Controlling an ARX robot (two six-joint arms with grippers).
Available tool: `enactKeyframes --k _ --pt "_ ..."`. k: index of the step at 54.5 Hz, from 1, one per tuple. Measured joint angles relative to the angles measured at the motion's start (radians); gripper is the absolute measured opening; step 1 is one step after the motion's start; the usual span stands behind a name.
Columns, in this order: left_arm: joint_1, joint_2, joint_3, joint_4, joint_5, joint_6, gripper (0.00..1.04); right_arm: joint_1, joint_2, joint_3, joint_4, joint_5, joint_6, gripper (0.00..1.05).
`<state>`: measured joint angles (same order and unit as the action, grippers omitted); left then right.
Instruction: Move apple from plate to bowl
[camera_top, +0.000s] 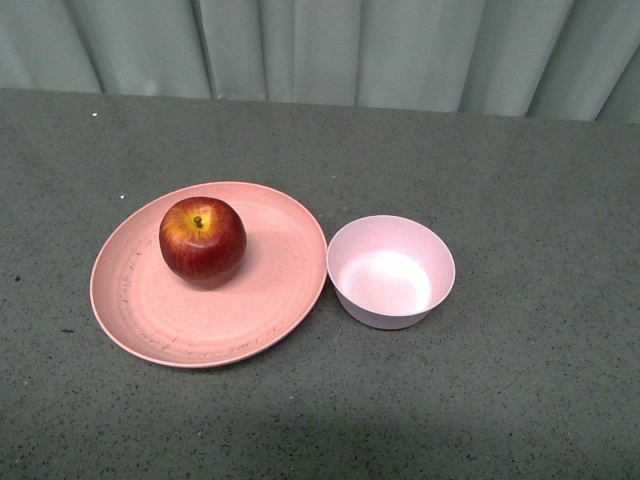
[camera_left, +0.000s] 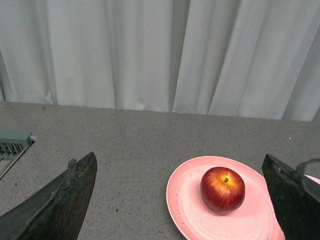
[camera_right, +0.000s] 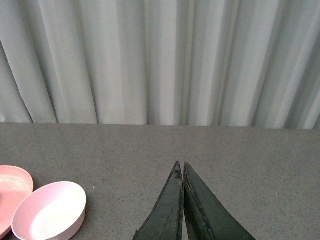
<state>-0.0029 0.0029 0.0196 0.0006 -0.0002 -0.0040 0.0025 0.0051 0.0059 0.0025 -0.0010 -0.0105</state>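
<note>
Noted left gripper (camera_left: 179, 156) spread wide, gripping nothing. Found right gripper (camera_right: 180, 165) pinched fully together, also empty, well apart from the bowl (camera_right: 49, 210). Located apple (camera_left: 222, 189) upright on plate (camera_top: 270, 300), stem up, ahead of the left claw, offset toward one finger rather than centred in the gap. Not yet grasped. Judged step in hand: approach. Advise centring the gap over the stem, descending with fingers either side of the widest girth, closing gently on glossy skin. Expect a short carry to the bowl just beside the plate rim; release low and centred, given the snug fit.
</note>
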Motion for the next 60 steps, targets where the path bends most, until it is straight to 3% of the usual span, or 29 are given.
enactKeyframes --k 4,11,32,36,44,53,60 --pt "0.0 0.0 0.0 0.0 0.0 0.0 0.98 0.0 0.0 0.0 -0.001 0.0 0.0 0.02" --pt "0.0 0.0 0.0 0.0 0.0 0.0 0.98 0.0 0.0 0.0 -0.001 0.0 0.0 0.3" --pt "0.006 0.01 0.004 -0.024 0.026 0.007 0.98 0.0 -0.001 0.0 -0.001 0.0 0.0 0.97" --pt "0.014 0.089 0.005 -0.012 0.066 0.007 0.98 0.0 -0.001 0.0 -0.001 0.0 0.001 0.95" --pt "0.006 0.433 0.03 0.275 0.113 -0.031 0.98 0.0 -0.001 0.0 -0.001 0.0 0.001 0.95" --pt "-0.063 0.982 0.147 0.676 0.082 -0.044 0.98 0.0 -0.001 0.0 -0.001 0.0 0.001 0.95" --pt "-0.123 1.312 0.274 0.806 0.055 -0.057 0.98 0.0 -0.001 0.0 -0.001 0.0 0.001 0.95"
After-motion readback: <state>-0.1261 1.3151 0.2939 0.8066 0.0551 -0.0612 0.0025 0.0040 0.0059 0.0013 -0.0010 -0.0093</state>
